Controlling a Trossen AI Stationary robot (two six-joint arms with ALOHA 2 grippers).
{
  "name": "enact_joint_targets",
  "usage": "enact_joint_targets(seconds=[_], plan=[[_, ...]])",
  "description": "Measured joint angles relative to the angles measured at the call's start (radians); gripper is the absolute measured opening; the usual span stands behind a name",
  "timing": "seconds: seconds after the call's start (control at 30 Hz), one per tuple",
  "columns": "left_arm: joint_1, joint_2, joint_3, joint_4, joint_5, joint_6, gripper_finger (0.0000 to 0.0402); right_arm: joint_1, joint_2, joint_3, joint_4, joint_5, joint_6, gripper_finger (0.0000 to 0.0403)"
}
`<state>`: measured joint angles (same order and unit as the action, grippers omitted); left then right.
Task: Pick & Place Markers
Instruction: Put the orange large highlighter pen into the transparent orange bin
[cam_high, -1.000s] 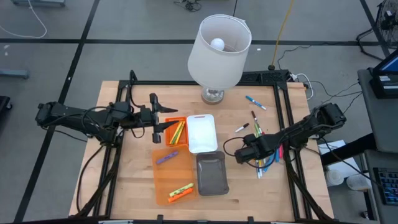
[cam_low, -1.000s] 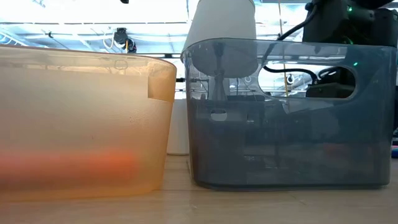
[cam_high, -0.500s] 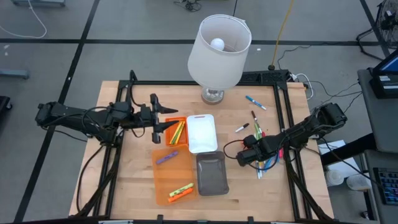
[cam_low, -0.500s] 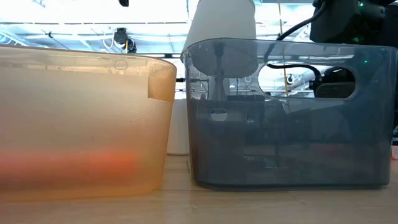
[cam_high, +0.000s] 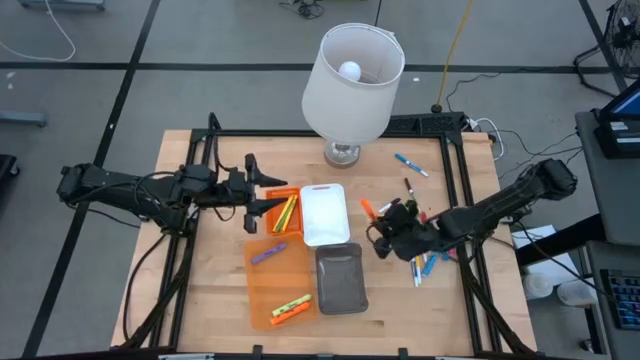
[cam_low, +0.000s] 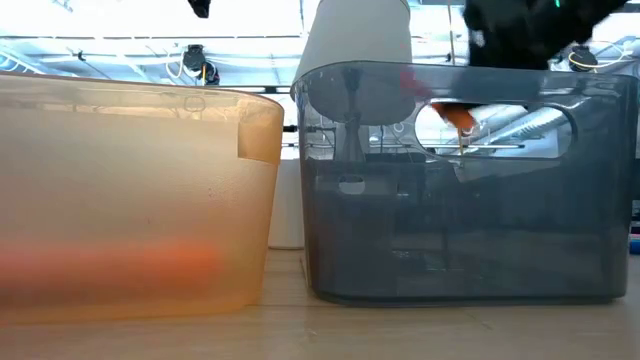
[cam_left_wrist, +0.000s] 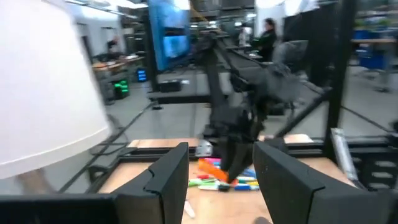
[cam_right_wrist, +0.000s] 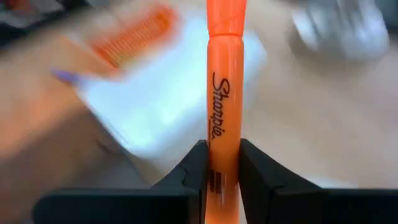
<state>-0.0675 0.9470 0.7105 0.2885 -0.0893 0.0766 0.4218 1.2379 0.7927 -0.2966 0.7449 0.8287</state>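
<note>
An orange marker (cam_right_wrist: 224, 93) sits clamped between the fingers of the right end effector (cam_high: 385, 228), gripped near one end so that most of its barrel projects forward, clear of the fingers; this presumably leaves the free end unobstructed for lowering into a tray. In the high view the marker's orange tip shows just beyond the end effector, above the worktop (cam_high: 210, 280) between the white tray (cam_high: 324, 215) and the loose markers (cam_high: 425, 262) lying near the right edge. The grey tray (cam_high: 340, 280) stands just below the white one, and the large orange tray (cam_high: 279, 285) beside it already contains a purple marker and a few more. The small orange tray (cam_high: 284, 210) holds several sorted markers. The left end effector (cam_high: 250, 195) waits beside that small tray, its fingers parted and holding nothing. A lamp (cam_high: 352, 82) stands at the worktop's far edge.
</note>
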Motion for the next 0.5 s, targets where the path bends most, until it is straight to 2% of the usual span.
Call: enact_joint_targets(seconds=[0.1,0.17,0.23,0.37,0.5], plan=[[0.0,0.041,0.0,0.046,0.093,0.011,0.0184,0.018,0.0,-0.01,0.255,0.029,-0.297,0.0048],[-0.004,0.085,-0.002,0.087,0.162,0.015,0.0184,0.021,0.014,-0.028,0.461,0.0,-0.494,0.0048],[-0.01,0.146,0.0,0.173,0.207,0.017,0.0184,0.021,0.035,-0.052,0.644,-0.073,-0.647,0.0048],[-0.019,0.281,0.0,0.363,0.22,0.034,0.0184,0.019,0.08,-0.08,0.87,-0.214,-0.806,0.0048],[-0.024,0.407,0.0,0.544,0.22,0.017,0.0184,0.019,0.121,-0.084,0.919,-0.251,-0.884,0.0048]])
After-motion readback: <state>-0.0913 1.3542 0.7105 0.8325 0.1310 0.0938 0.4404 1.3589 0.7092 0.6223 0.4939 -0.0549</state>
